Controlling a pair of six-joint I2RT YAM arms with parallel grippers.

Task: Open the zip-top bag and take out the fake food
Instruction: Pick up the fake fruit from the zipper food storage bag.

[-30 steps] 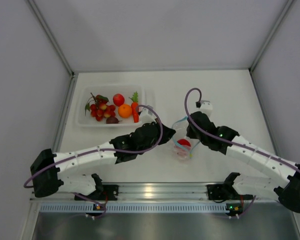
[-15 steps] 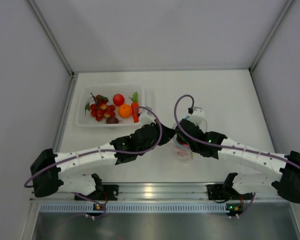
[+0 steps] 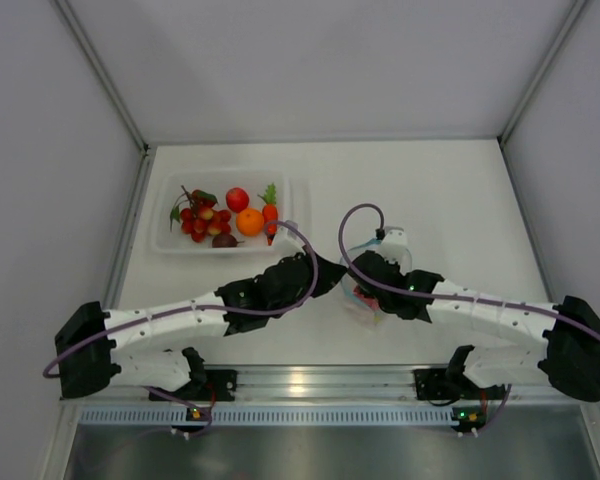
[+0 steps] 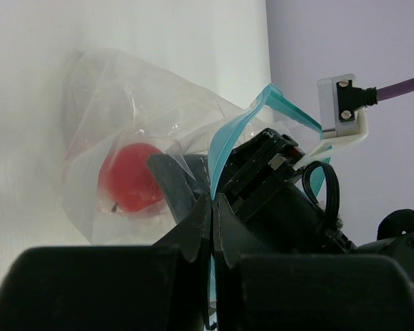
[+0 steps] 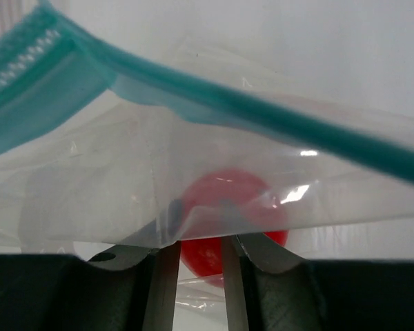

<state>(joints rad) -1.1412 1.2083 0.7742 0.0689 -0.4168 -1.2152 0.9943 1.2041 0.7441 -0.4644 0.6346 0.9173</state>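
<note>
The zip-top bag (image 4: 110, 96) lies mid-table (image 3: 357, 302), its teal zip strip (image 4: 228, 141) standing open. My left gripper (image 4: 212, 207) is shut on that strip at the bag's left lip. A red round fruit (image 4: 127, 176) of the fake food sits inside the bag. My right gripper (image 5: 199, 241) reaches into the bag's mouth under the upper strip (image 5: 262, 117), open a little, with the red fruit (image 5: 207, 255) just beyond its tips. The bag film drapes over the fingertips (image 5: 167, 276), so I cannot tell whether they touch the fruit.
A rigid clear tray (image 3: 160, 240) at the back left holds a berry cluster (image 3: 195, 220), a red fruit (image 3: 237, 199), an orange (image 3: 249, 221), a carrot (image 3: 270, 222) and a dark piece (image 3: 224, 240). White walls close in on both sides.
My right arm has swung left and lower, pushing its gripper into the bag's mouth over the red fruit, and its jaws have widened slightly. The left gripper keeps its hold.
</note>
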